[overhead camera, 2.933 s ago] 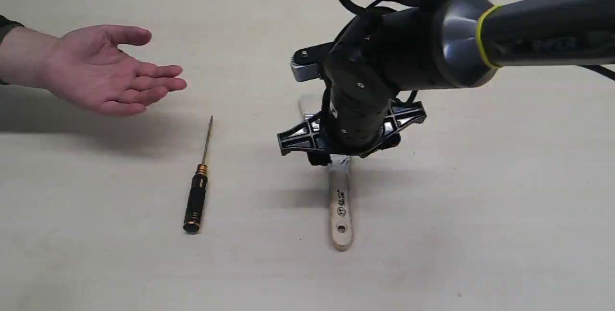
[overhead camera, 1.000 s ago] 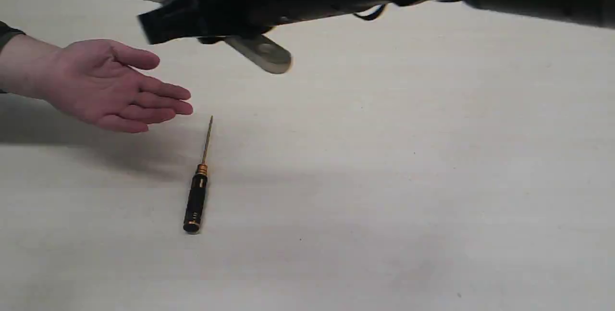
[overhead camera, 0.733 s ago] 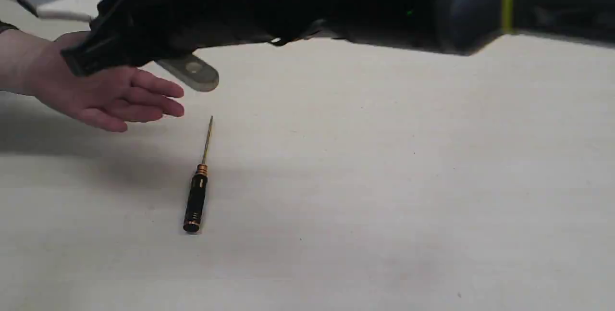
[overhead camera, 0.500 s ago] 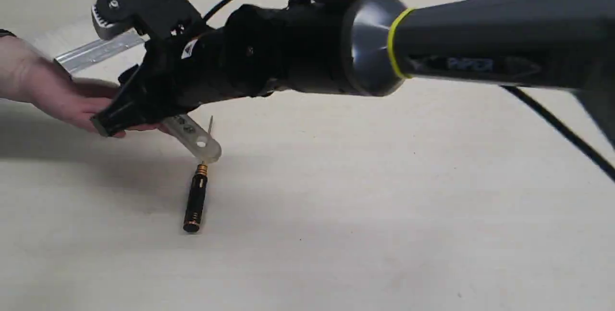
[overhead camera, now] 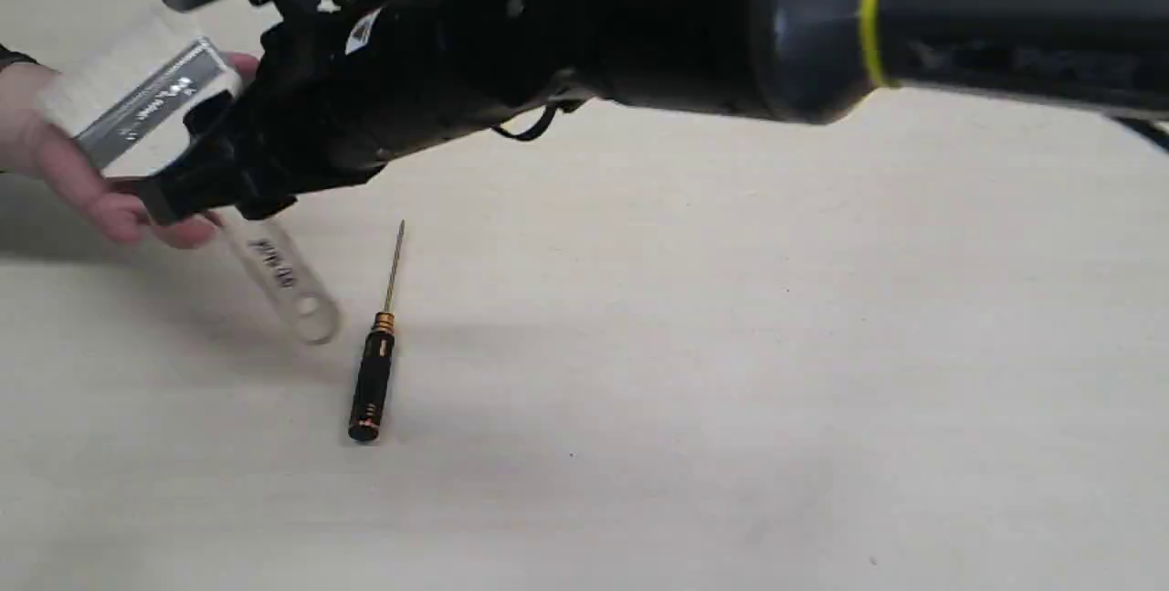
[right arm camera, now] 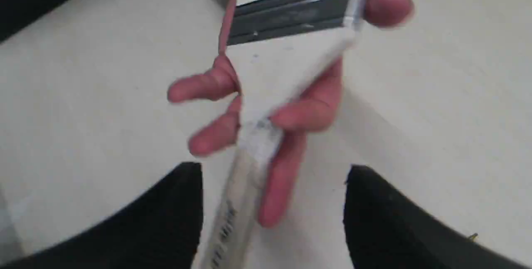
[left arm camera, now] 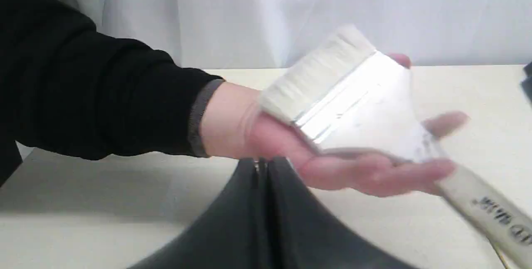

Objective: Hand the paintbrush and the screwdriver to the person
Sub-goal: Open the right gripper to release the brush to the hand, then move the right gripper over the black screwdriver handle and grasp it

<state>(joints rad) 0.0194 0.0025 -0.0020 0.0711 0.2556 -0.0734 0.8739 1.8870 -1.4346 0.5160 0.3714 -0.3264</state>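
The paintbrush (overhead camera: 146,107) lies tilted across the person's upturned hand (overhead camera: 55,162), its wooden handle sticking out past the fingers toward the screwdriver. My right gripper (overhead camera: 219,180) has reached across to the left and hangs just over that hand. In the right wrist view it is open (right arm camera: 274,167), its fingers standing wide on either side of the blurred paintbrush (right arm camera: 286,65) without touching it. The black screwdriver (overhead camera: 373,376) with its gold collar lies on the table, tip pointing away. My left gripper (left arm camera: 262,163) is shut on nothing and faces the hand (left arm camera: 266,136) and paintbrush (left arm camera: 361,107).
The pale wooden table (overhead camera: 731,344) spreads to the right of the screwdriver. My right arm (overhead camera: 822,15) spans the upper part of the exterior view. A black sleeve (left arm camera: 83,94) covers the person's forearm, and a white curtain (left arm camera: 291,11) hangs behind.
My right arm carried the paintbrush from the table's middle leftward to the person's hand. Its fingers have opened, and the brush now rests on the palm. The screwdriver has not moved.
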